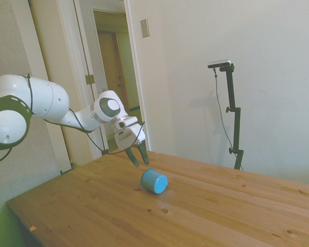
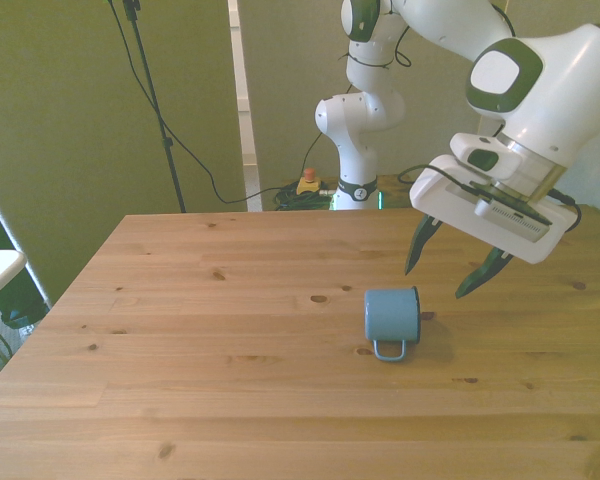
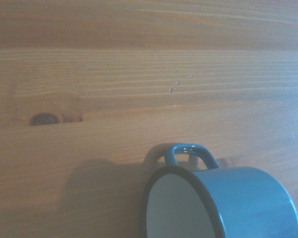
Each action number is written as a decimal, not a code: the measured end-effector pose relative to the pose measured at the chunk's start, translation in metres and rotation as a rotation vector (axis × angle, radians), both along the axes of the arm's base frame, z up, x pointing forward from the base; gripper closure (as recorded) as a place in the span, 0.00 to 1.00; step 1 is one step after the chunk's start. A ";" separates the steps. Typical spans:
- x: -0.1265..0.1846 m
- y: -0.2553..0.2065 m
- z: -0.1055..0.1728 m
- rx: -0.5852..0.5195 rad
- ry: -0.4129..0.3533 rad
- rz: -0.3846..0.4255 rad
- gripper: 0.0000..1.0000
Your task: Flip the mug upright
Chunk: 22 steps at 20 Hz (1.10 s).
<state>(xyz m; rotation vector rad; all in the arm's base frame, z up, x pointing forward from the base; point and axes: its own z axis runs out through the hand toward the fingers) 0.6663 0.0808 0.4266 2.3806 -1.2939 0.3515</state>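
Note:
The light-blue mug (image 1: 154,181) lies on its side on the wooden table (image 1: 92,206). In the front view the mug (image 2: 391,315) has its handle flat against the table, pointing toward the near edge, and its rim toward the front view's right. The wrist view catches the mug (image 3: 238,203) from close by, with a dark rim, a pale inside and the handle. My gripper (image 1: 137,156) hangs open just above the table, behind the mug and a little to the front view's right of it (image 2: 448,274). Nothing is between its fingers.
The table's far edge (image 2: 360,214) runs behind the gripper, with a doorway and wall beyond. A dark knot (image 2: 318,298) marks the wood to the front view's left of the mug.

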 end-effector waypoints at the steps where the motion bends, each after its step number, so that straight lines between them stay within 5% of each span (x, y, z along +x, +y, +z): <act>1: 0.003 -0.002 -0.005 -0.011 0.006 -0.005 0.00; 22: 0.004 -0.030 -0.035 -0.184 0.067 -0.038 0.00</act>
